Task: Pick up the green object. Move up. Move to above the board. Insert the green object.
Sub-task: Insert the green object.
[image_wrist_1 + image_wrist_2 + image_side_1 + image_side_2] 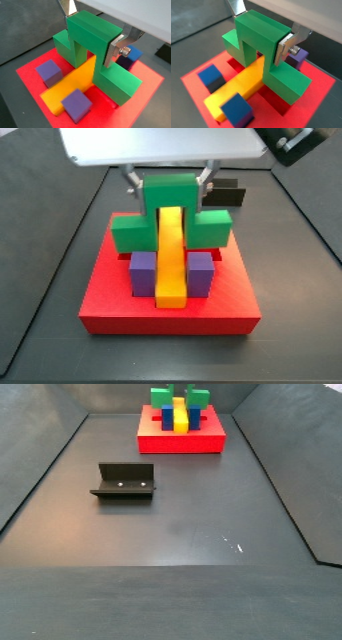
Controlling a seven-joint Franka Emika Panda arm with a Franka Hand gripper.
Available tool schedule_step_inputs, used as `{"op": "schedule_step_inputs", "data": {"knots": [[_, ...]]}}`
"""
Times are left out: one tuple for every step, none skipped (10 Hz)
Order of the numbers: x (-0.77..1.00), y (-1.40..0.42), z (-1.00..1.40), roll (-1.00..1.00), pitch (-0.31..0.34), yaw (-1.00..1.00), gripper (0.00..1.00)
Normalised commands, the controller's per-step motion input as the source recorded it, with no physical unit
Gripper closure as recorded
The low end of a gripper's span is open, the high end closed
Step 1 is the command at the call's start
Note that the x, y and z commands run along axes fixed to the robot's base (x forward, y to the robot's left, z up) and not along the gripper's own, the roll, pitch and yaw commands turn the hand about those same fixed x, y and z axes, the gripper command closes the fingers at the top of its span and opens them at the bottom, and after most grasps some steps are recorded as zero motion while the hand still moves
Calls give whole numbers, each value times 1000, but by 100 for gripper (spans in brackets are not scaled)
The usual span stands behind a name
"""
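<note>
The pincer (pixel 94 31) is seen directly above the board (pixel 143 80), its two silver finger plates pressed against opposite faces of the raised middle cube of the green object (pixel 90 35), which is thus gripped. In both wrist views the green object (pixel 261 35) is shown straddling the long yellow bar (pixel 238 90), its two lower cubes held on either side of the bar, just above their recesses. In a side view the green object (pixel 170 216) is found over the middle of the board (pixel 167 313), behind two purple blocks (pixel 143 268) that flank the yellow bar (pixel 171 258). Well apart from the board, on the dark worktop (pixel 201 514), the fixture (pixel 124 481) stands unused.

The insertion is judged not yet complete. If the feet are slightly off their slots, a downward push could jam the piece against the slot edges or the bar, or make it slip between the pads. A release made too soon, with the piece tilted, could leave it resting askew.

The wrist is held straight over the board, fingers pointing down.
</note>
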Motion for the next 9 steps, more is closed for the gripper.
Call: {"op": "schedule_step_inputs", "data": {"knots": [[-234, -69, 0, 0, -73, 0, 100], [0, -54, 0, 0, -17, 0, 100], [409, 0, 0, 0, 0, 0, 100], [363, 0, 0, 57, 36, 0, 100], [206, 17, 0, 107, 34, 0, 100], [117, 0, -63, 130, 29, 0, 100], [6, 0, -86, 169, 29, 0, 100], [0, 26, -97, 254, 46, -97, 100], [-43, 134, -77, 250, 76, -120, 100]]}}
